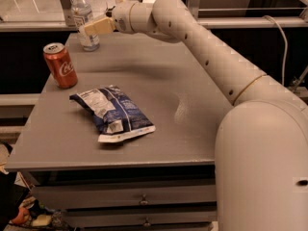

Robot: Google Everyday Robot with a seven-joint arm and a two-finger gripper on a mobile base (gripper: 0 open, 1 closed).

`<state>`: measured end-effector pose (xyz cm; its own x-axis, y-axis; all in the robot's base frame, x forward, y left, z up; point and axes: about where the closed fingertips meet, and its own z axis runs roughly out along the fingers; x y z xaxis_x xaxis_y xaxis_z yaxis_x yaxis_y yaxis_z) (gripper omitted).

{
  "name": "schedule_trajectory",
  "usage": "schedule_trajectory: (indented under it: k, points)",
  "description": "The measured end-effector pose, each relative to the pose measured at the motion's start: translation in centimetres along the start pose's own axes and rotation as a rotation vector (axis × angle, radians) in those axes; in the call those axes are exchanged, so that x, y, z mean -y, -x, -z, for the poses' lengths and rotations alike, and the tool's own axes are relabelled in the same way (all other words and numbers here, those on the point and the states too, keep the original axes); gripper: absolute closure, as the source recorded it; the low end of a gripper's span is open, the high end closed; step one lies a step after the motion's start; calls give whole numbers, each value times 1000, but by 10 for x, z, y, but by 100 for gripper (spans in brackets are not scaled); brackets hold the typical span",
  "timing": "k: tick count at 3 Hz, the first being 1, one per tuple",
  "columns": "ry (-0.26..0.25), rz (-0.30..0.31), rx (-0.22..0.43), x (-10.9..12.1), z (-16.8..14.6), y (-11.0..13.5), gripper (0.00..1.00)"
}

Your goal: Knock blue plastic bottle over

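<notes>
Here the gripper (pixel 84 30), jaws open, sits against the upright blue plastic bottle (pixel 81 6).

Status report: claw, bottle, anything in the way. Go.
Claw at the table's far-left corner, level with the blue plastic bottle, contact unclear. Bottle upright, not yet knocked over. Coke can and snack bag sit nearer, off the path.

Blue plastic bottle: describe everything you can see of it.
The blue plastic bottle is small, clear plastic, with a white screw cap and a pale label. It stands upright at the far left corner of the grey table. The tool, at the arm's end, crosses in front of its lower body, seemingly touching it.
</notes>
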<state>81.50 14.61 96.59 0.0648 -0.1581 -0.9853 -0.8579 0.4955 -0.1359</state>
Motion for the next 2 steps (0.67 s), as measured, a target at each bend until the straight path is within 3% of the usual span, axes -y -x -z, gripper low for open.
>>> schedule_trajectory:
  k: [2]
  points:
    - [-42,-18,34,0,-29,-4,0]
